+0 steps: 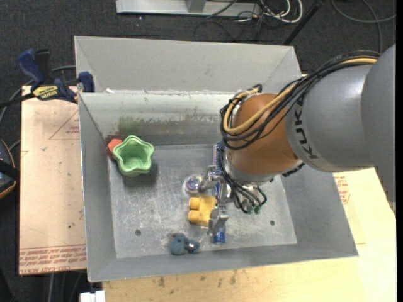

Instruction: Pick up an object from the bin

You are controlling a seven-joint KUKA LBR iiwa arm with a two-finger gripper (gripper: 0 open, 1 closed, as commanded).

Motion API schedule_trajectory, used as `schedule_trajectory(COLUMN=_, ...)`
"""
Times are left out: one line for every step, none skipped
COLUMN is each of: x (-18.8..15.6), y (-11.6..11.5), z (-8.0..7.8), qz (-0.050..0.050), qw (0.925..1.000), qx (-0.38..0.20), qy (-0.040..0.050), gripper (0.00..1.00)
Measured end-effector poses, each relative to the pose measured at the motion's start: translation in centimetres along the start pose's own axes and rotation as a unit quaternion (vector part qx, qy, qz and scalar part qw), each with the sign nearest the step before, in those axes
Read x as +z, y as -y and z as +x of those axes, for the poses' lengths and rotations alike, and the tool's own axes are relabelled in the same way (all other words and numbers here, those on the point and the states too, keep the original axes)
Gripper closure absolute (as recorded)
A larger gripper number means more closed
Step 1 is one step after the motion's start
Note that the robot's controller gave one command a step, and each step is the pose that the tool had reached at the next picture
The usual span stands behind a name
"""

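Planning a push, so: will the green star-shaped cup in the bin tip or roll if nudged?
The green cup probably slides rather than rolls: it stands mouth up, with lobed walls. It looks hollow, so likely light.

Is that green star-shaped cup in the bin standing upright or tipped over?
Upright. The green star-shaped plastic cup has its open mouth facing up, so you look down into it.

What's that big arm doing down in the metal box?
A robot arm reaches into the grey bin from the right. Its gripper is low over the floor, right beside a yellow block. A green star-shaped cup and a small blue-grey thing lie apart from it.
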State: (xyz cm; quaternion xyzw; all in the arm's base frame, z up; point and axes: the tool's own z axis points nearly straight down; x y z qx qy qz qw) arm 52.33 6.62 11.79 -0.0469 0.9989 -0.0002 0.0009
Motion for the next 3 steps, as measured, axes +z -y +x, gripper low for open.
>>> schedule_trajectory(x=4.5, y=0.3, z=-3.4, qz=-0.001, qw=0.9944, qx=-0.106, qy=-0.0002, gripper=0.00)
schedule_trajectory(x=4.2, y=0.3, z=-3.7, qz=-0.002, qw=0.9944, qx=-0.105, qy=0.0054, gripper=1.00)
schedule_trajectory(x=-13.5, y=0.5, z=-3.8, qz=0.000, qw=0.9921, qx=-0.125, qy=0.0053, gripper=1.00)
